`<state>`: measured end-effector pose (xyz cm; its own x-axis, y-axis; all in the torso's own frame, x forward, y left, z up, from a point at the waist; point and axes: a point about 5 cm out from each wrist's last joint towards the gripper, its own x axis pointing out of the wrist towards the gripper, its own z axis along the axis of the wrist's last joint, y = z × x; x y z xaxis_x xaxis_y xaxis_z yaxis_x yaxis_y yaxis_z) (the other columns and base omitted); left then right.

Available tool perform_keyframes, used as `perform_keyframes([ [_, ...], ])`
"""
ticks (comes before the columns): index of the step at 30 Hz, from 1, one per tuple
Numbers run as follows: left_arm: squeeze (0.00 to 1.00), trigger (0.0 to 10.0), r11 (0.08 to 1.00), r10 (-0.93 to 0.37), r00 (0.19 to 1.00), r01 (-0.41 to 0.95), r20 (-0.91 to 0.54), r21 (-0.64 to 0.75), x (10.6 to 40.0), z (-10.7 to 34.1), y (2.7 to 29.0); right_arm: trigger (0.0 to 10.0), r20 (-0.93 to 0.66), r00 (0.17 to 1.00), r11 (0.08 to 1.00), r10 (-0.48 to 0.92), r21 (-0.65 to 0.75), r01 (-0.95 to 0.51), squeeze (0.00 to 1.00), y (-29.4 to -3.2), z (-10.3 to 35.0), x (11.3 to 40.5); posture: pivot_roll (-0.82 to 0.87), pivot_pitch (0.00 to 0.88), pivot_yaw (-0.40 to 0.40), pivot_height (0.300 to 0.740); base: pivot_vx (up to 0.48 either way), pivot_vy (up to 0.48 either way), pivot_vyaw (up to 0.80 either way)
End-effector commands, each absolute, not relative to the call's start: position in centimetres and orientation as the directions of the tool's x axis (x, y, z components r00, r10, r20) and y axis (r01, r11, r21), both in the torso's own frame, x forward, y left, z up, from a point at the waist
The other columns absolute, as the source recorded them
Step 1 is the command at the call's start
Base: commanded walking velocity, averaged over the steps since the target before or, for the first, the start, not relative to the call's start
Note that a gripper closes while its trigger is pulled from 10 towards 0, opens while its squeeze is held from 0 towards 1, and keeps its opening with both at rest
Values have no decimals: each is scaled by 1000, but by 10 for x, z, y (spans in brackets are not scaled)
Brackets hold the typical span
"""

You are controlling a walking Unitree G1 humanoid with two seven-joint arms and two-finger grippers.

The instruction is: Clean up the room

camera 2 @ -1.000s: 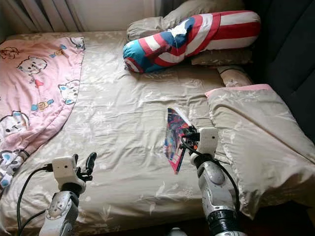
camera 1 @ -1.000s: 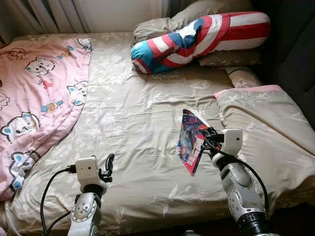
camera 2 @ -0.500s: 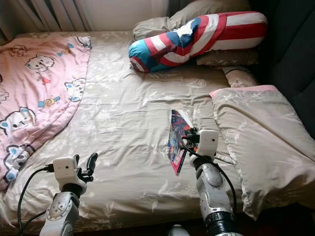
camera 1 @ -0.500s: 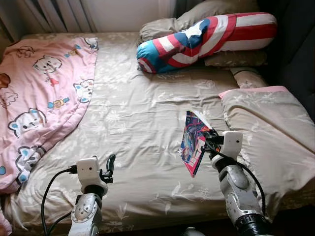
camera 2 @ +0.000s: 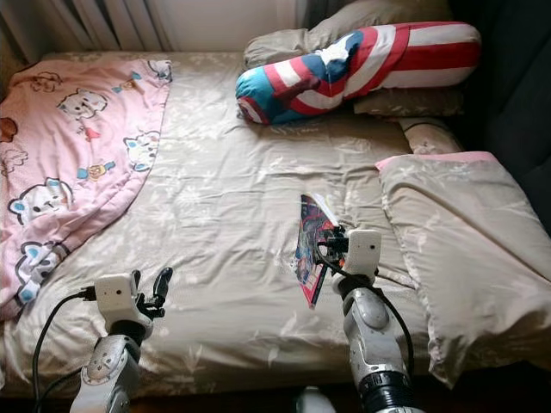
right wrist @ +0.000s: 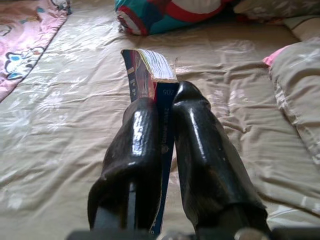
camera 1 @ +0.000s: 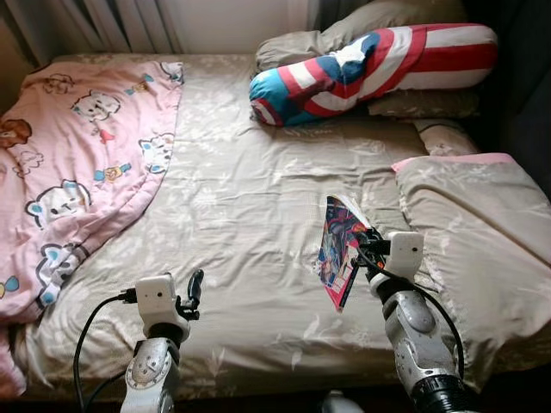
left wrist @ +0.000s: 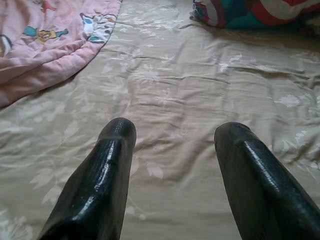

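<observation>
Nothing resembling a box or bin here. A bed [camera 1: 250,198] under a beige flowered sheet instead. Right gripper [right wrist: 167,107] pinched tight on a book [camera 1: 337,249], held edge-up above the sheet's right half, just beside the beige pillow [camera 1: 473,224] with pink trim. In the right wrist view, both black fingers [right wrist: 135,145] pressed against the book's covers, with the pages' edge poking out past the tips. Cover bright pink, blue and red; title too small to read.

Left gripper [left wrist: 172,137] spread wide, nothing between its fingers, hovering well above bare sheet near the bed's front edge, well apart from the book. Pink cartoon-print blanket [camera 1: 77,163] bunched over the bed's left side. Red, white and blue striped bolster [camera 1: 370,60] lying across the far end, resting against another beige pillow [camera 1: 344,30]. Curtain folds [camera 1: 112,21] behind the far left corner.
</observation>
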<state>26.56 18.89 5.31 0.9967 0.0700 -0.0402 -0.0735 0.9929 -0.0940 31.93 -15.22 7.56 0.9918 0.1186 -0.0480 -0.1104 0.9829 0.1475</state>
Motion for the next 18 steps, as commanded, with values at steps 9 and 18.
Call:
perform_keyframes([
  [9, 0, 10000, 993, 62, 997, -67, -53, -96, 263, 51, 189, 10000, -6, 995, 983, 104, 152, -102, 0, -155, 81, 320, -16, 156, 3, 661, 0, 0, 0],
  [18, 0, 10000, 993, 67, 996, -72, -52, -94, 263, 51, 190, 10000, -15, 995, 984, 95, 150, -92, 0, -155, 80, 321, -12, 160, 5, 661, 0, 0, 0],
])
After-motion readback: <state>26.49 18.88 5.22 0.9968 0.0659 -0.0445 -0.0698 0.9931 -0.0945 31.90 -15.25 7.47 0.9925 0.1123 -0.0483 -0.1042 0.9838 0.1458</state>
